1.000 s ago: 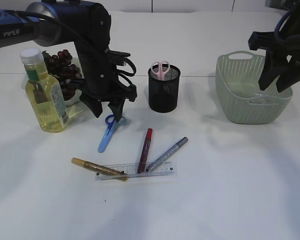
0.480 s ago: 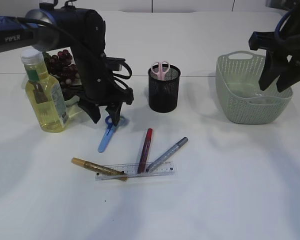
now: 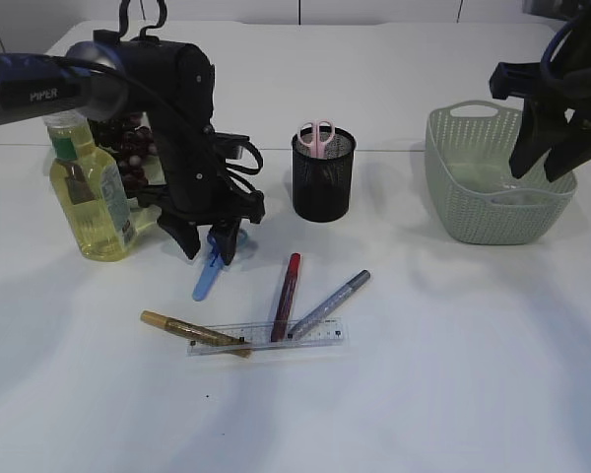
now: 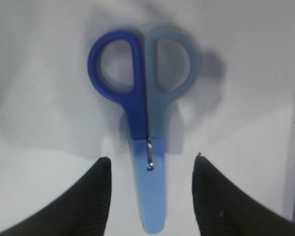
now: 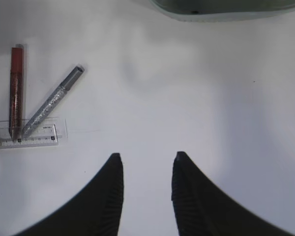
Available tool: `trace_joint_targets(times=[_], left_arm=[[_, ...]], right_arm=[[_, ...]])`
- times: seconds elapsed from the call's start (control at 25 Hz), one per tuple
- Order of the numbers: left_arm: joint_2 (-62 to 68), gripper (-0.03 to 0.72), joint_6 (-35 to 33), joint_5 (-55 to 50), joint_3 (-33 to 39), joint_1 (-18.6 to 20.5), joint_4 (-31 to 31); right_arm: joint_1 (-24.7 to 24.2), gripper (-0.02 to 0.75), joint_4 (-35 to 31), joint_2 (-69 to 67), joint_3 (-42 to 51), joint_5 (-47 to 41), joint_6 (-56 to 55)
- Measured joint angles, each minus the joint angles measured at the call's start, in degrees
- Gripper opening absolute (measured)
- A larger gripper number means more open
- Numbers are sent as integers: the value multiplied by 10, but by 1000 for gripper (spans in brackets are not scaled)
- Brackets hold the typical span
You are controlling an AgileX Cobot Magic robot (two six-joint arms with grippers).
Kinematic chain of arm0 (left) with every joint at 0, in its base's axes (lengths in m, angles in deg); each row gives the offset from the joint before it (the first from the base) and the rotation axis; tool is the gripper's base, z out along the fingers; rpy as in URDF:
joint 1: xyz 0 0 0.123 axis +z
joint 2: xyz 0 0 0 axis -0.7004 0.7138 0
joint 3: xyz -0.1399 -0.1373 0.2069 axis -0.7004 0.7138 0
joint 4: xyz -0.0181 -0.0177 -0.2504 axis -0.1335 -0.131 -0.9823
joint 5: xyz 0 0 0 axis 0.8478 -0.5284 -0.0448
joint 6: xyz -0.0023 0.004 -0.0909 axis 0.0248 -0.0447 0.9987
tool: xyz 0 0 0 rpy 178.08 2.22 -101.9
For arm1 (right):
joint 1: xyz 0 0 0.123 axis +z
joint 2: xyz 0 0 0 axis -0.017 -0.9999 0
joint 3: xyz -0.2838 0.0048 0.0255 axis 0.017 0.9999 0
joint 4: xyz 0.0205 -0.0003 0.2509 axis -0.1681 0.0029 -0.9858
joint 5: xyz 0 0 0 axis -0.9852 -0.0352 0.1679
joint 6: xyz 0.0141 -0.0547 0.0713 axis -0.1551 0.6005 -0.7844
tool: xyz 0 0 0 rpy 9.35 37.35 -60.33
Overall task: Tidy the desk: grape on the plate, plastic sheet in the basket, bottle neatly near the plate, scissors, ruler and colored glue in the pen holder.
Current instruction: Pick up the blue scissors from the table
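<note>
- We found the left gripper (image 3: pixel 205 243) low over the blue scissors (image 3: pixel 211 264), left of the middle of the white table (image 3: pixel 453 374), jaws apart and holding nothing.
- In the left wrist view the blue scissors (image 4: pixel 143 123) lay flat between the two fingertips (image 4: pixel 96 191); blade tip near the camera, handle loops pointing away.
- In the exterior view the long axis ran from the loops (far, under the gripper) down and slightly left to the blade tip.
- We judged the jaws to straddle the blade part just below the pivot, crosswise to the long axis, which suits a pinch. We could not tell whether the pads touched the table.
- The left arm was plainly the nearer. The right gripper (image 3: pixel 547 168) hung over the green basket (image 3: pixel 473 212) at the far right, well apart.
- The right gripper (image 5: pixel 146 189), seen from its wrist, hung partly open high above bare table, empty.
- The pen holder (image 3: pixel 323 175) stood just right of the left gripper and already held pink scissors (image 3: pixel 316 135).
- Not yet put away, near the middle: the ruler (image 3: pixel 268 336) with gold (image 3: pixel 192 332), red (image 3: pixel 287 295) and silver (image 3: pixel 329 304) glue pens lying across it.
- The bottle (image 3: pixel 87 187) stood at left; the grapes (image 3: pixel 128 148) sat behind it, partly hidden by the arm.
</note>
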Motion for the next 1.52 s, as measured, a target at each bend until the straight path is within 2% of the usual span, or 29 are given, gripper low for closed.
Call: trace_joint_targets(times=[1.52], left_arm=[[17,365,-10,1,-1,0,-14]], right_arm=[[0,282,0,0,0,1,1]])
